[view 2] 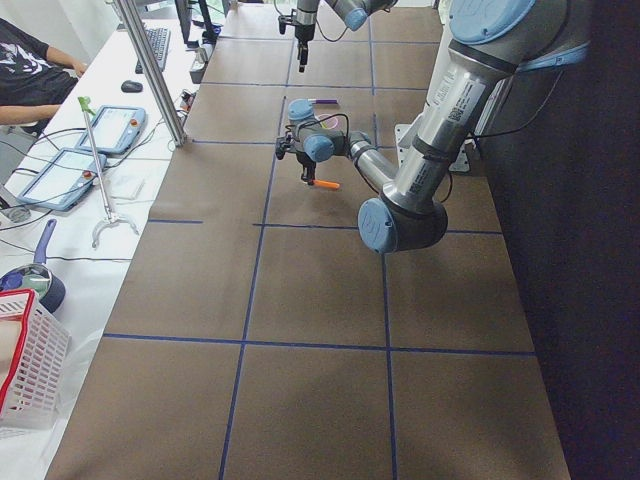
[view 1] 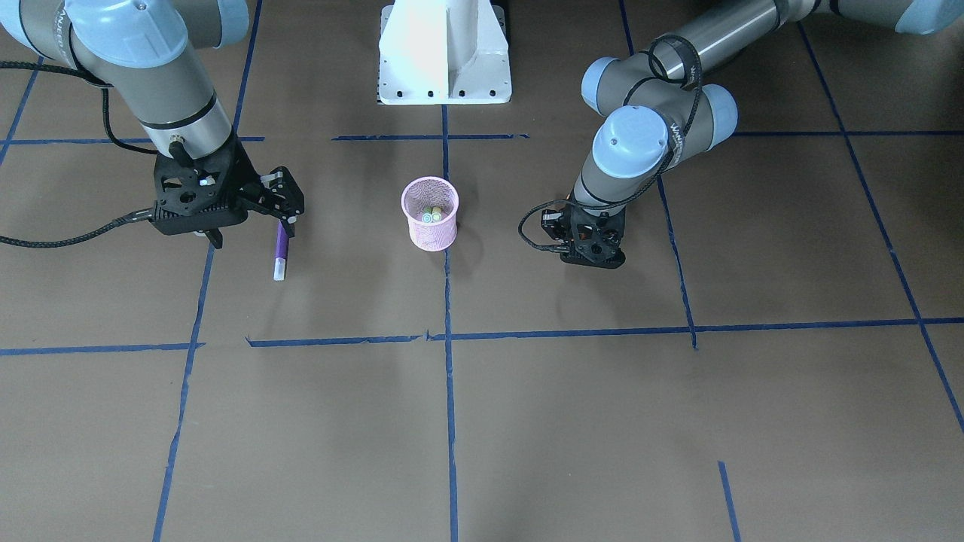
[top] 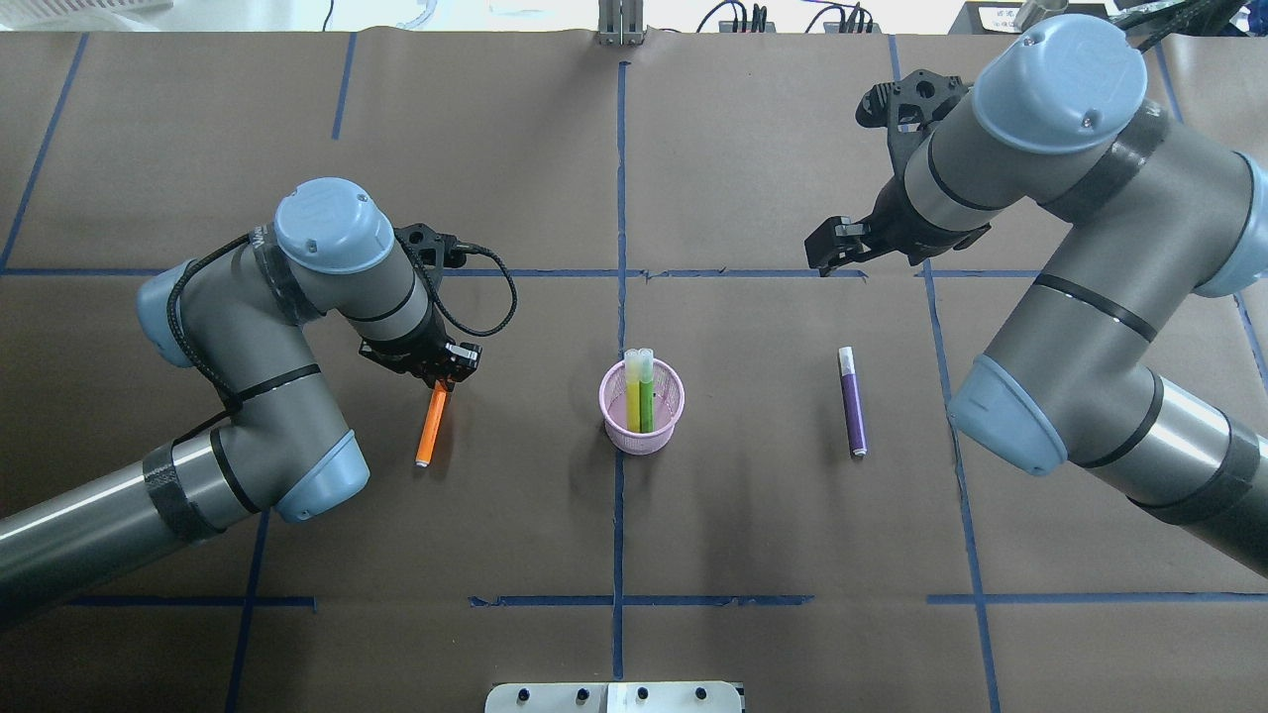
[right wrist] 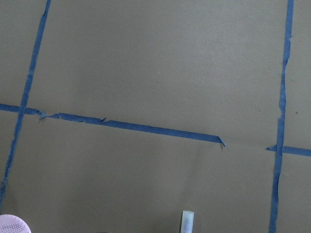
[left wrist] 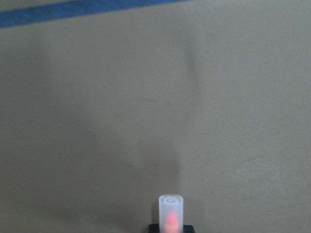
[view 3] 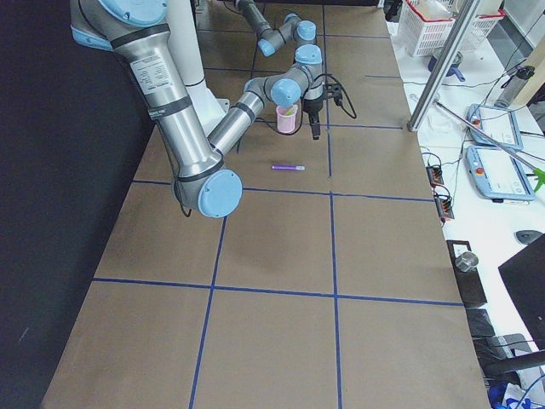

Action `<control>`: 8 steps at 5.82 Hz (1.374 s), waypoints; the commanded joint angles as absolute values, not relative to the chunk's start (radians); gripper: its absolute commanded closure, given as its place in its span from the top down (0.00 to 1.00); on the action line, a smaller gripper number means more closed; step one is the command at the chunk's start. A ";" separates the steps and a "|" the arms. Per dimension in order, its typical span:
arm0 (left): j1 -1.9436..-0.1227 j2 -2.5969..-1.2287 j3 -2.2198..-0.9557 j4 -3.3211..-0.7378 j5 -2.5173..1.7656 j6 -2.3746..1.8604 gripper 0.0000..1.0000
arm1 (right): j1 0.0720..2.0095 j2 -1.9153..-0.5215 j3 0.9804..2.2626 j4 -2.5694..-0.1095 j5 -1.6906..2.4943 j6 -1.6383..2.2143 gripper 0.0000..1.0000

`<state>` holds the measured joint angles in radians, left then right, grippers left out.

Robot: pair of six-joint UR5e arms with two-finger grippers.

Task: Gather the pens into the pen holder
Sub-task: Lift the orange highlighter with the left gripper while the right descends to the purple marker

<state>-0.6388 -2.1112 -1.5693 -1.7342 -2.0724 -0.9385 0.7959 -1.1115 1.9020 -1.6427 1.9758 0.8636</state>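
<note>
Pen holder [top: 643,437]: pink mesh cup, upright at the middle of the brown table [top: 773,149], on a blue tape line [top: 620,198]. It holds two pens standing side by side, pale ends up: one yellow [top: 632,388], one green [top: 647,391]. Orange pen [top: 432,428]: on the robot's left of the holder, well apart from it. Its far end sits in the left gripper [top: 443,381], whose fingers appear clamped on it. Purple pen [top: 852,401]: flat on the table on the robot's right of the holder, pale end pointing away from the robot, touched by nothing. Right gripper [view 1: 286,218]: above that pen's far end, clear of it, fingers seemingly apart and empty.
</note>
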 commanded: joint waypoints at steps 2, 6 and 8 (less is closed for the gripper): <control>-0.690 -2.114 -1.725 -1.736 -1.981 -0.930 0.00 | 0.782 -1.127 1.743 -1.632 2.073 0.864 1.00; -0.704 -2.209 -1.839 -1.893 -1.794 -1.127 0.00 | 0.721 -1.108 1.643 -1.623 2.101 0.914 1.00; -0.686 -2.210 -1.833 -2.039 -1.694 -1.206 0.00 | 0.698 -1.109 1.638 -1.615 2.103 0.914 1.00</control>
